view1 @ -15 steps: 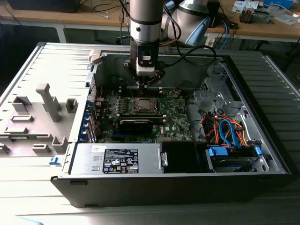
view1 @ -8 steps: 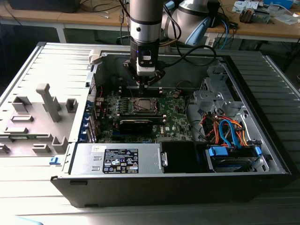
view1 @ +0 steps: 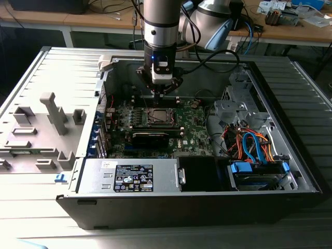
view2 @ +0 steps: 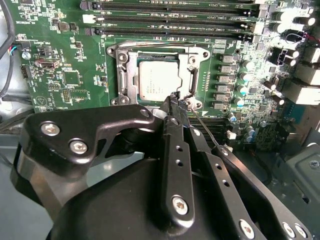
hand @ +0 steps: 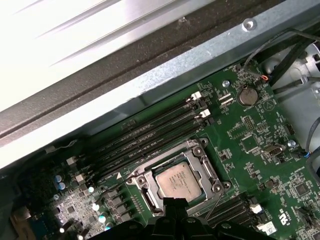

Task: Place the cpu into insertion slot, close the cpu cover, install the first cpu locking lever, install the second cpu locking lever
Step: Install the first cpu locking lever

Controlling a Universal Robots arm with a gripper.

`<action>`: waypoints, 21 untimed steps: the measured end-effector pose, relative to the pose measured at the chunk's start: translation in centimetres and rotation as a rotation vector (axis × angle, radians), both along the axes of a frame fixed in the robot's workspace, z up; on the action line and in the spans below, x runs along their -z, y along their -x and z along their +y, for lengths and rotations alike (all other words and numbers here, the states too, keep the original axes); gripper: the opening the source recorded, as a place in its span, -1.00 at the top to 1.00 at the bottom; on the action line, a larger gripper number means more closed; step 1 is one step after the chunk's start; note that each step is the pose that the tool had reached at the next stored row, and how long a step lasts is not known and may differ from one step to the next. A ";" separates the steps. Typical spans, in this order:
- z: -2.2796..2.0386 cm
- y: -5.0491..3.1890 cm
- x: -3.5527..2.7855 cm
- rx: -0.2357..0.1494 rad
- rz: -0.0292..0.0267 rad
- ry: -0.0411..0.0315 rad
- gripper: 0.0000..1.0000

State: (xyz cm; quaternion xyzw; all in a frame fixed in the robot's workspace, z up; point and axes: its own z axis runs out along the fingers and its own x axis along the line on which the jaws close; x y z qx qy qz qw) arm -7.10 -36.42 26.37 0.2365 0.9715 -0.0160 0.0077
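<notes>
pincer [view1: 162,93] low over insertion slot [view1: 157,116], open case [view1: 290,171].

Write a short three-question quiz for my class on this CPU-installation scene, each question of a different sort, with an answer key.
1. True or false: the cpu already sits in the insertion slot.
2. Multiple choice: in the second wrist view, the gripper tips are nearest to
A. the power supply
B. a corner of the socket, by a thin wire lever
C. the drive cables
3. Fill in: in the first wrist view, the long dark strips beside the socket are the empty memory ____.

Key
1. True
2. B
3. slots
</notes>
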 end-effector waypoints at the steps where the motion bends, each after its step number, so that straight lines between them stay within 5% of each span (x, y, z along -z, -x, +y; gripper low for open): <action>1: 0.00 0.00 0.00 -0.001 -0.0001 0.0000 0.79; 21: 0.00 0.00 0.00 -0.034 -0.0001 0.0000 0.79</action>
